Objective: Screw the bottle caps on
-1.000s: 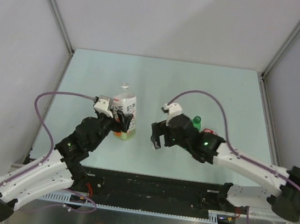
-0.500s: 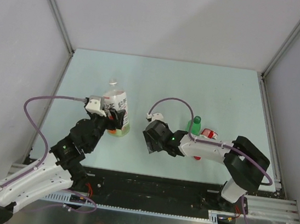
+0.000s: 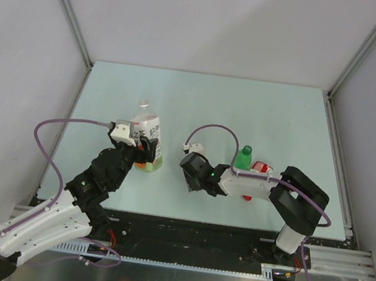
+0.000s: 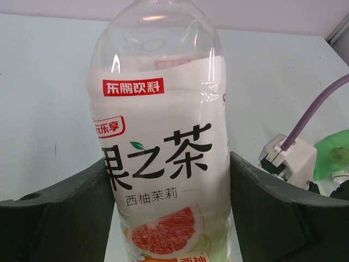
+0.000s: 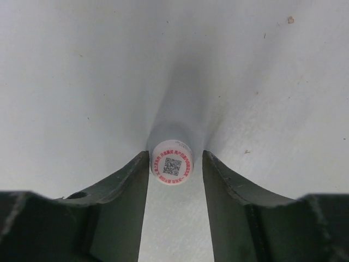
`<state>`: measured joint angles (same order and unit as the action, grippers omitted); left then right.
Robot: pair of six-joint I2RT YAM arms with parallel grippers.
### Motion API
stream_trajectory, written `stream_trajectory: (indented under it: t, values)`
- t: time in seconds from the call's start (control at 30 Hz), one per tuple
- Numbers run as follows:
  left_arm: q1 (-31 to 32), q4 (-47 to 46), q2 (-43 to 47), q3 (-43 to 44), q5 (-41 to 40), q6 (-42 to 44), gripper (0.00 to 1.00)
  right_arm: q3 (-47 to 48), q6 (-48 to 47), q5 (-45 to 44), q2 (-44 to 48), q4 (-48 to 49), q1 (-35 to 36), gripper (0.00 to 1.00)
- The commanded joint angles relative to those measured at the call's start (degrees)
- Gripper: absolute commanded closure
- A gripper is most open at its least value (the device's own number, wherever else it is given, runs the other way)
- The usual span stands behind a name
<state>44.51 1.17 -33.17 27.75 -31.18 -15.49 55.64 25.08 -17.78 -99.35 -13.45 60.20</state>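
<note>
White cap [image 5: 172, 162]: lay flat on the desk [image 3: 282, 111], printed side up, close to the middle of the near edge; sat on no bottle
Right gripper [image 5: 175, 157]: hung low over the desk with fingers spread to either side of the white cap, one finger right at its rim, the other just apart from it; had not pinched it yet
Wide bottle [image 4: 163, 153]: stood left of the desk's middle, nearer the near edge than the far one, leaning a little toward the far edge; showed its white label to the left wrist view; neck cut off in that view and too small from above to call bare or capped
Left gripper [image 4: 170, 164]: pressed in on the wide bottle from both sides, clamping the labelled lower body
Green bottle [image 3: 243, 157]: stood upright right of the middle, well apart from the wide bottle, just behind the right arm; looked green to the very top, so probably capped, tightness impossible to judge
Red thing [image 3: 261, 167]: sat just beside the green bottle toward the right edge, largely hidden by the right arm; cap or label, could not tell
Done: at most the green bottle, judged by its top alone
Left: pinching and lifting the white cap, carrying it to the wide bottle's neck, turning it tight; then the red cap and the slim bottle, neither clearly seen
</note>
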Motion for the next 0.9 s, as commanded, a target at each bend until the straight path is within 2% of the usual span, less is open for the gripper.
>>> stream_trajectory:
  t: [0.0, 0.17, 0.33, 0.4, 0.5, 0.57, 0.7, 0.87]
  values:
    - [0.2, -1.6, 0.2, -0.1, -0.6, 1.6, 1.00, 0.6, 1.1, -1.5, -1.6, 0.4, 0.2, 0.55]
    - [0.2, -1.7, -0.2, -0.1, 0.5, 2.6, 1.00, 0.6, 1.0, -2.7, -1.0, -0.4, 0.5, 0.68]
    - [0.3, -3.9, -0.4, 0.3, 8.4, 7.8, 1.00, 1.1, -0.2, -2.9, 3.5, -3.0, 0.3, 0.81]
    - [0.3, -5.9, -0.3, 0.3, 14.0, 11.3, 1.00, 1.1, -2.3, -3.2, 8.6, -4.9, 0.0, 0.83]
    - [0.2, -7.8, -0.4, 0.0, 30.1, 18.3, 1.00, 1.1, -5.1, 0.0, 18.4, -7.7, -3.3, 0.84]
    - [0.2, -8.0, -0.5, 0.1, 39.9, 21.8, 1.00, 1.1, -6.9, 6.7, 25.2, -9.4, -7.4, 0.86]
    - [0.2, -7.3, -2.0, 0.9, 55.5, 28.8, 1.00, 1.1, -11.0, 26.7, 37.4, -10.1, -17.3, 0.88]
    - [0.4, -3.8, -9.2, 3.4, 66.7, 33.2, 1.00, 1.1, -12.4, 46.0, 48.4, -7.7, -25.8, 0.90]
